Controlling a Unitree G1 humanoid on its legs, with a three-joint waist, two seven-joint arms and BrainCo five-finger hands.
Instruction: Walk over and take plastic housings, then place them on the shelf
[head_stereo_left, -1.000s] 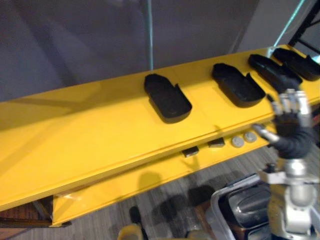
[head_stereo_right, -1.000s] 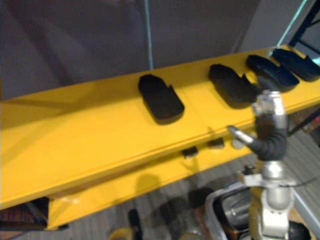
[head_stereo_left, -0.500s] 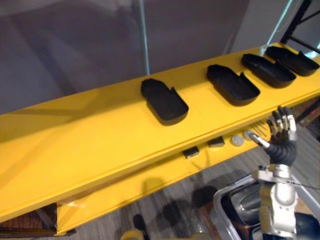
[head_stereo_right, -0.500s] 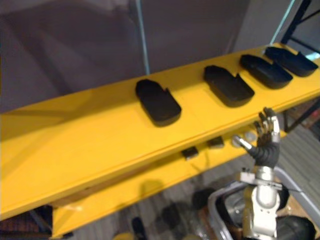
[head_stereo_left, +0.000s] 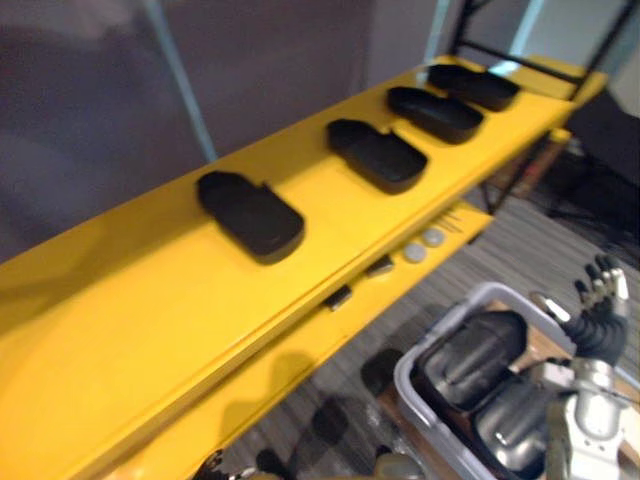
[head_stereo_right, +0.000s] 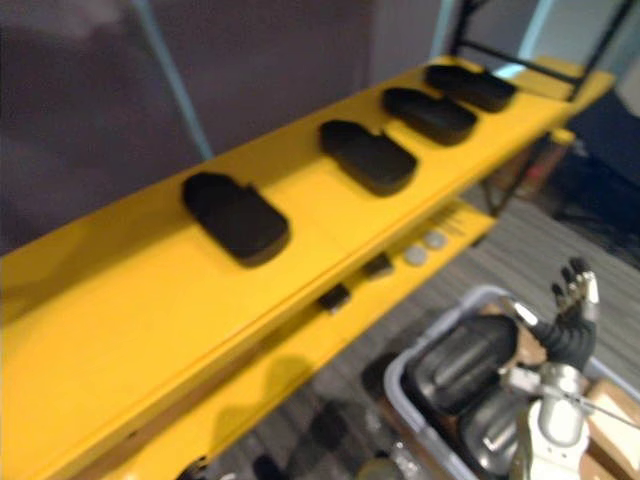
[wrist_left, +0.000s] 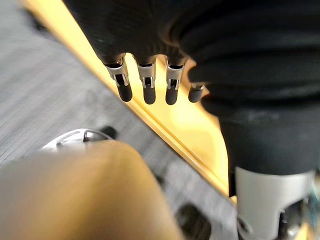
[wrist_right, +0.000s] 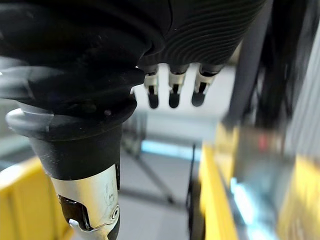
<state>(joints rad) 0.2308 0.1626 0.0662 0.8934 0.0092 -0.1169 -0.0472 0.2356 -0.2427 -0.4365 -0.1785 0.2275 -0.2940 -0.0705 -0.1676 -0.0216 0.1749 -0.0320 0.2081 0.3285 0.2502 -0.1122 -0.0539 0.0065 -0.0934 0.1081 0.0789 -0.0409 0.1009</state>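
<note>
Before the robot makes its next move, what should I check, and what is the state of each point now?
1. Right hand free: ok, fingers straight, holding nothing.
2. Left hand free: ok, fingers straight, nothing in them.
3. Stock in the grey bin: ok, at least two dark housings lie in it.
4. Room on the yellow shelf: ok, a bare stretch lies to the left of the four black housings.
5. Right hand on a housing: not ok, it is raised beside the bin, apart from them.
</note>
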